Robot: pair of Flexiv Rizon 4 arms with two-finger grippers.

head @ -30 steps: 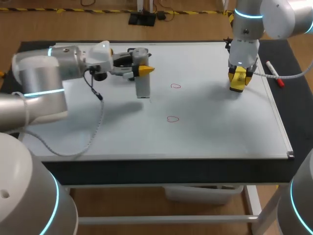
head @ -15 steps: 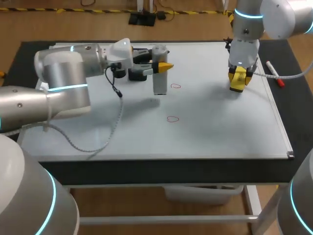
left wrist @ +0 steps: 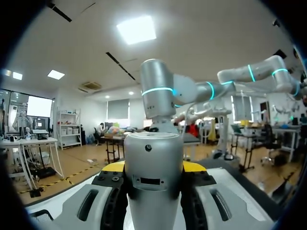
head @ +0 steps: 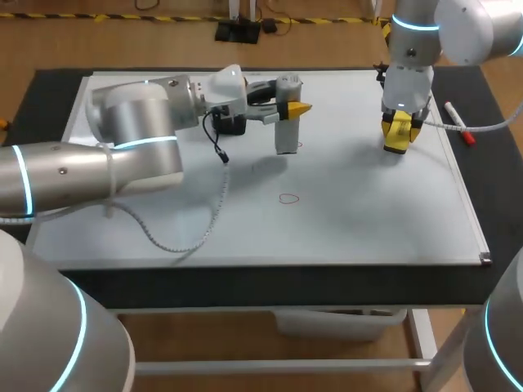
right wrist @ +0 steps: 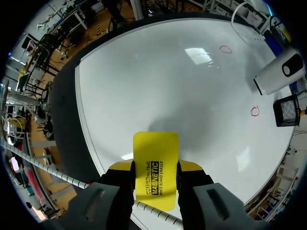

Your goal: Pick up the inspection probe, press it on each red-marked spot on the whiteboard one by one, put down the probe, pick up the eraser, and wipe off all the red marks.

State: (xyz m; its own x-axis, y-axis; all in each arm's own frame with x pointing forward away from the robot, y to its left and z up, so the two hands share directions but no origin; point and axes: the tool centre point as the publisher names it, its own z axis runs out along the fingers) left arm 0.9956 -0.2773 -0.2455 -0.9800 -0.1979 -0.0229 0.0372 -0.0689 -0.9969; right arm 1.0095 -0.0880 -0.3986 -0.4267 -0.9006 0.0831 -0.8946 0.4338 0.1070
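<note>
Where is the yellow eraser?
In the head view, the eraser is at the far right of the whiteboard, held in the right gripper, near the marker.

Probe and eraser both held over your whiteboard.
Your grey cylindrical probe stands upright in the left gripper, its lower end still above the board, not yet at the red ring near the far edge. A second red ring lies mid-board. The yellow eraser is clamped in the right gripper near the far right corner.
</note>
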